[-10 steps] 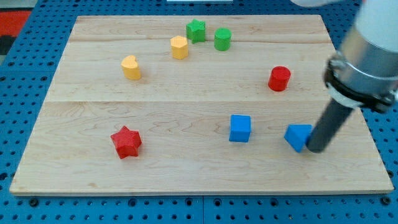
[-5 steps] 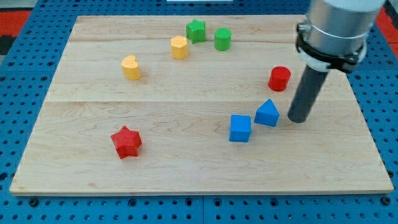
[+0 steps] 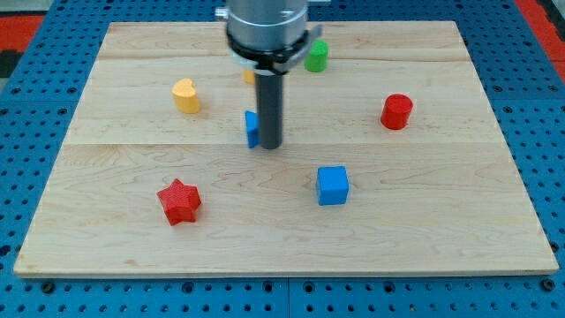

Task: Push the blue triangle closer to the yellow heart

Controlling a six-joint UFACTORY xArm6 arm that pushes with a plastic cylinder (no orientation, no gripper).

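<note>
Wooden plank board (image 3: pixel 132 221) on a blue pegboard is being viewed from the front, with small blocks being scattered across it. No jaws are being carried: a plain dark rod is being used, and the tip (image 3: pixel 271 145) is being pressed against the right side of the blue triangle block (image 3: pixel 252 129), which is being largely hidden by the rod. The triangle is being seen near board centre, well apart from the yellow heart block (image 3: pixel 186 95), up and to the view's left. A yellow block (image 3: pixel 250 76), shape not being made out, is being mostly covered by the arm, as is any green star. A green cylinder (image 3: pixel 316 56), red cylinder (image 3: pixel 396 111), blue cube (image 3: pixel 333 185) and red star (image 3: pixel 179 201) are being left aside. Risk being judged: contact is being made off-centre, so the triangle could be spun off the tip or be driven leftward, passing below the heart.
</note>
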